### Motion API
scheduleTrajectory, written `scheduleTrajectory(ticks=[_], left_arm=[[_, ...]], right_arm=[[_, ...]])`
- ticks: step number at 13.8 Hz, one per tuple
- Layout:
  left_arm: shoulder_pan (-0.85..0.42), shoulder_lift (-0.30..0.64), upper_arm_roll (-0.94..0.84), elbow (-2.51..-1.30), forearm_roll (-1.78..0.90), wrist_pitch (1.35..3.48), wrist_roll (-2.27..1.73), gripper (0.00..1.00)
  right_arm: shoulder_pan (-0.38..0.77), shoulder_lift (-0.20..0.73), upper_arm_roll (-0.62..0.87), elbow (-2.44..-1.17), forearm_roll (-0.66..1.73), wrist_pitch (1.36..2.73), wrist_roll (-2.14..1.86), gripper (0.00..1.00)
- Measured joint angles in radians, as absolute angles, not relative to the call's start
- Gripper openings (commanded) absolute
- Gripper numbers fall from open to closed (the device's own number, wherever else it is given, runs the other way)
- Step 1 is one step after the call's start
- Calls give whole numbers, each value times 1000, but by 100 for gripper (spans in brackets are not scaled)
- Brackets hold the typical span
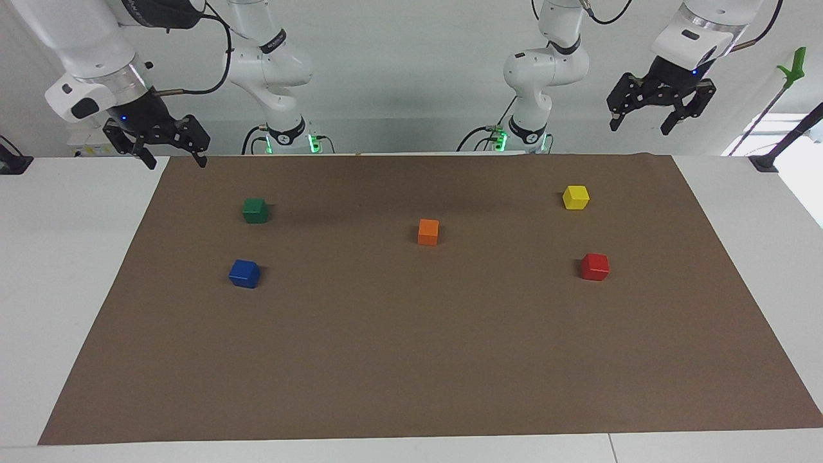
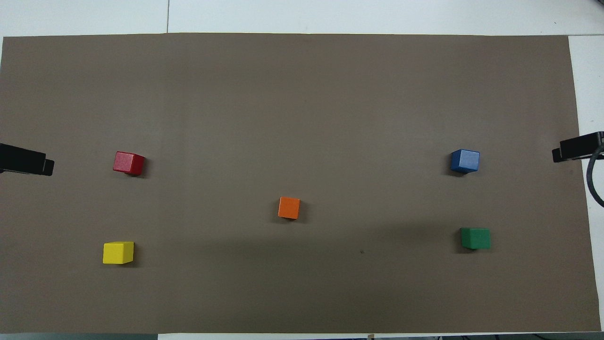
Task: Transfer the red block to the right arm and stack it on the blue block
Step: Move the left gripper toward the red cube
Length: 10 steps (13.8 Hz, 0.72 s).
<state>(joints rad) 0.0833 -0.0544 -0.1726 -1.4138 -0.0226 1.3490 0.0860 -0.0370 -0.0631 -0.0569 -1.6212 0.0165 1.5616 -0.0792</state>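
The red block [image 1: 595,266] sits on the brown mat toward the left arm's end of the table; it also shows in the overhead view [image 2: 128,163]. The blue block [image 1: 244,273] sits toward the right arm's end, and shows in the overhead view [image 2: 465,160]. My left gripper [image 1: 641,127] hangs open and empty, high over the middle of the mat's short edge at its own end. My right gripper [image 1: 177,162] is open and empty, high over the middle of the mat's short edge at its own end. Only the grippers' tips show in the overhead view.
A green block [image 1: 254,210] lies nearer to the robots than the blue block. A yellow block [image 1: 575,197] lies nearer to the robots than the red block. An orange block [image 1: 428,231] sits mid-mat. The brown mat [image 1: 411,360] covers most of the white table.
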Motion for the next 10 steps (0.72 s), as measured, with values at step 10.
scheduleTrajectory(ticks=[10], left_arm=[[86,-44,-145,-1445,-22,1392,74,100]], right_arm=[[-37,-63,-48,-1619,7,1559,-64,100]])
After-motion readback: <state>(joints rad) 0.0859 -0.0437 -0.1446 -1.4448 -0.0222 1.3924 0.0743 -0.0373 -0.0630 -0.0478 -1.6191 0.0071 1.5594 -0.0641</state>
